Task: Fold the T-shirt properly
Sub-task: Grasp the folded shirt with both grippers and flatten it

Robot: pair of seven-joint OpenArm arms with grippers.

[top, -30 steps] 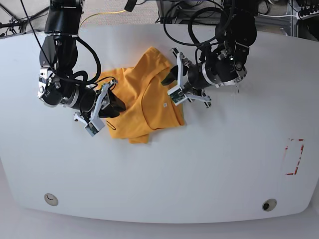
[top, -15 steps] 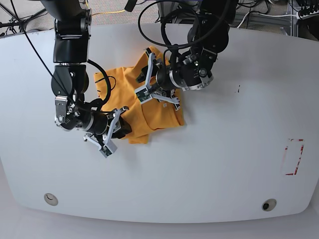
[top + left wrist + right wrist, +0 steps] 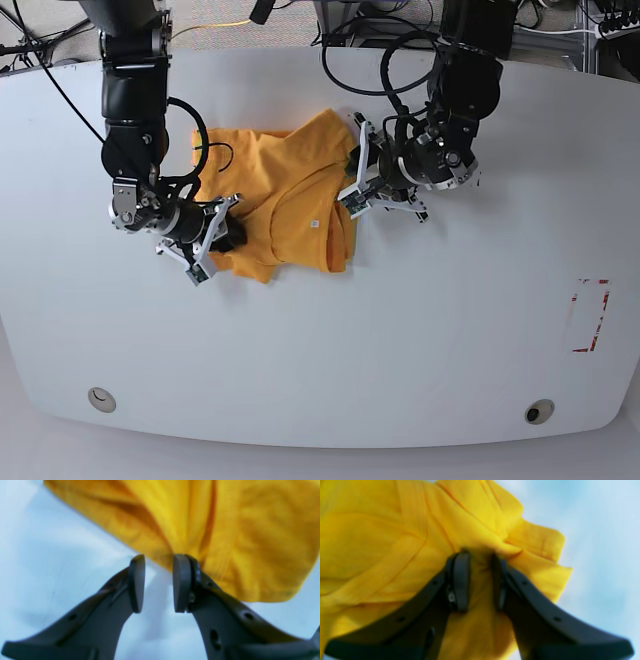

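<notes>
The orange-yellow T-shirt (image 3: 280,190) lies crumpled on the white table (image 3: 450,330), with a small white tag (image 3: 313,224) showing. My right gripper (image 3: 215,240) sits at the shirt's lower left edge. In the right wrist view this gripper (image 3: 479,554) is shut on a bunch of T-shirt (image 3: 382,530) cloth, and folds radiate from the pinch. My left gripper (image 3: 352,185) is at the shirt's right edge. In the left wrist view that gripper (image 3: 159,556) has its pads apart with bare table between them. The T-shirt (image 3: 225,530) hem lies at its fingertips.
A red-outlined rectangle (image 3: 590,315) is marked near the table's right edge. Two round holes (image 3: 102,400) (image 3: 540,411) sit near the front edge. Cables (image 3: 400,40) hang behind the arms at the table's back.
The left arm swung over the shirt toward the middle, then back to its right edge. The right arm reached toward the front and came back a little, and is now lower. The shirt shifted and changed shape.
</notes>
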